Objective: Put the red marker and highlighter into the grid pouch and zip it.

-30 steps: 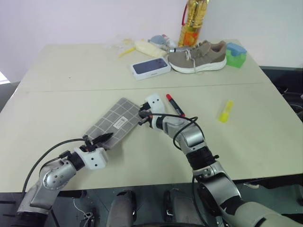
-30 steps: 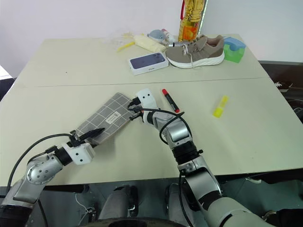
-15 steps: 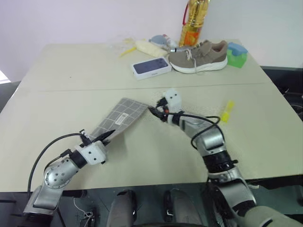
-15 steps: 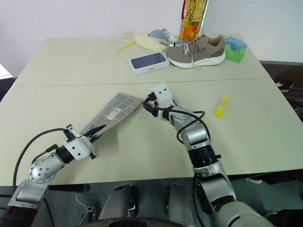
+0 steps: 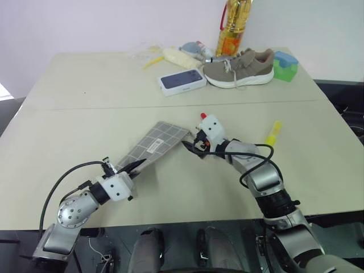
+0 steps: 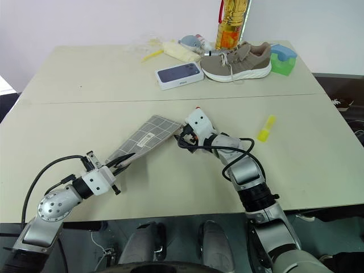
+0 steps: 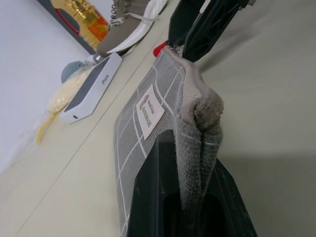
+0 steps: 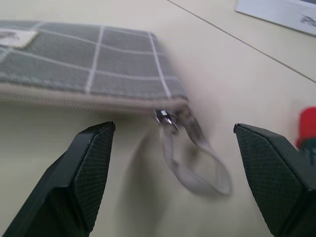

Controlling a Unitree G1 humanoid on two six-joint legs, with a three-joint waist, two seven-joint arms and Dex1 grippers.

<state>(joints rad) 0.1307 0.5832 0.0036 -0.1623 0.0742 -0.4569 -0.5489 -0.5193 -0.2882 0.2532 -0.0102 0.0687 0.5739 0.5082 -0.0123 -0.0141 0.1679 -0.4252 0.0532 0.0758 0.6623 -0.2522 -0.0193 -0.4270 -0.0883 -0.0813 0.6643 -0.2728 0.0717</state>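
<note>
The grid pouch (image 5: 160,142) is held lifted off the pale table (image 5: 85,114), tilted, with its near end pinched between the closed fingers of the left gripper (image 5: 129,166); in the left wrist view the grey fabric (image 7: 197,123) is seen bunched and clamped between the two black fingers (image 7: 153,197), with the white label patch (image 7: 149,109) facing outward. The far end of the pouch reaches toward the table centre, where the right gripper (image 5: 192,147) is placed just beside it at about 3 o'clock from that end. The right gripper's jaws are spread wide with nothing between them; in the right wrist view the zipper's loop pull (image 8: 197,158) hangs free between the two fingers (image 8: 86,168), touched by neither. The red marker (image 5: 202,116) is mostly hidden behind the right gripper, only its red cap being seen at 12 o'clock from it. The highlighter (image 5: 273,133) lies on the table well apart at 3 o'clock from the right gripper. At the table's far edge, a blue-and-white phone box (image 5: 182,81), a tan sneaker (image 5: 239,67), an oil bottle (image 5: 232,25) and a green object with a blue top (image 5: 283,66) are seen.
</note>
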